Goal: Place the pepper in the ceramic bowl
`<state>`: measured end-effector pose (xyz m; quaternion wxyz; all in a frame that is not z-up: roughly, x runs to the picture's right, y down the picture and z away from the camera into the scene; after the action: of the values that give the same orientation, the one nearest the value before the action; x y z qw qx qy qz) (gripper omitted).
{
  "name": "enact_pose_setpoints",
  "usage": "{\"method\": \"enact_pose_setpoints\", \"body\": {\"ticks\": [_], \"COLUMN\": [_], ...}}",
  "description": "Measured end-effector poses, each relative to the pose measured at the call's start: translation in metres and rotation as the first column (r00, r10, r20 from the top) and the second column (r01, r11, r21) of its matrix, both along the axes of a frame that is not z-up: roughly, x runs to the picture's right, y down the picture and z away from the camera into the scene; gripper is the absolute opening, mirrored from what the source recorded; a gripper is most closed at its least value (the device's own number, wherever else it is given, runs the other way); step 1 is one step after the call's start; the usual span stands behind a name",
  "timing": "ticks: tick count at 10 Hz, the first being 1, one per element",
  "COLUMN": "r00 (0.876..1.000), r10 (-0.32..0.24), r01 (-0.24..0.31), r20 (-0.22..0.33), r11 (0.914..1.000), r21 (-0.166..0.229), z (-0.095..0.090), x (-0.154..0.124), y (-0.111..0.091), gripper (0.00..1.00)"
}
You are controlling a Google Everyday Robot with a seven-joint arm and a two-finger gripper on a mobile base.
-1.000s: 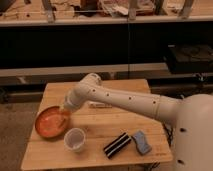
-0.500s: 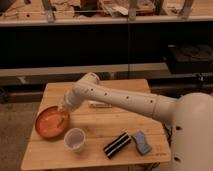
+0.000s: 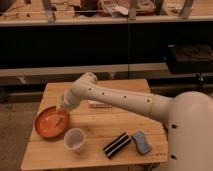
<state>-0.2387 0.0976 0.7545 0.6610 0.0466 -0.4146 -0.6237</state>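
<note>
The ceramic bowl (image 3: 47,125), wide, shallow and orange-red, sits at the left front of the wooden table (image 3: 110,130). My white arm reaches in from the right. Its gripper (image 3: 61,107) hangs shut just over the bowl's right rim, pointing down into it. The pepper is hidden: I cannot pick it out at the gripper's tip or against the orange inside of the bowl, so I cannot tell whether it is held.
A small white translucent cup (image 3: 74,139) stands just right of the bowl, near the front edge. A black striped packet (image 3: 117,145) and a blue sponge (image 3: 141,142) lie at the front right. A thin white item (image 3: 100,105) lies under the arm. Dark shelving runs behind the table.
The gripper end of the arm has shifted slightly left toward the bowl. The cup, packet and sponge have not moved.
</note>
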Motion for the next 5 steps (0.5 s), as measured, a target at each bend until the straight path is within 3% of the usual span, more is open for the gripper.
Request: {"method": "enact_pose_setpoints", "body": {"ticks": [5], "r00": [1.000], "r10": [0.005], "r01": [-0.005], "r20": [0.010], "r11": [1.0000], "r21": [-0.001], "z": [0.0023], "x": [-0.0075], "y": [-0.0017], "gripper": [0.00]}}
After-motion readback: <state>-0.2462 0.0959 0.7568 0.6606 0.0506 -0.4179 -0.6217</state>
